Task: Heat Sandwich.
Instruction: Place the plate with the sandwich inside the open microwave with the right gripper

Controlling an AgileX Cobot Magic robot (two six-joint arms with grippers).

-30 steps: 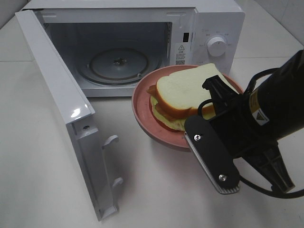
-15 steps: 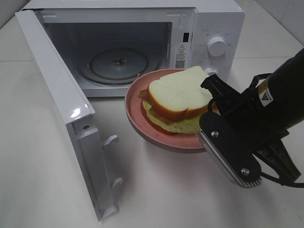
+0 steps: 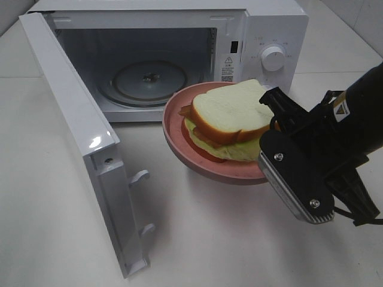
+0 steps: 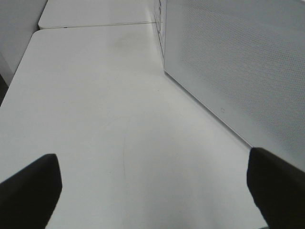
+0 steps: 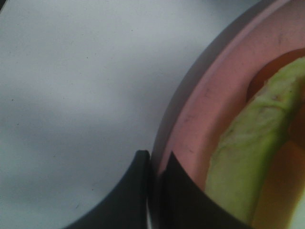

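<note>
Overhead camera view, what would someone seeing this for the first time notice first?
The sandwich, white bread over green and reddish filling, sits on a pink plate at the centre, just in front of the white microwave. The right pincer is clamped on the plate's rim from the right. The microwave's door is swung wide to the left, showing the glass turntable.

White microwave (image 3: 263, 24) sat on the white table (image 3: 209, 245), its door (image 3: 78, 131) swung wide open, glass turntable (image 3: 143, 81) showing inside, dial (image 3: 274, 58) on the front panel. Pink plate (image 3: 176, 128) hung tilted, just before the opening.
</note>
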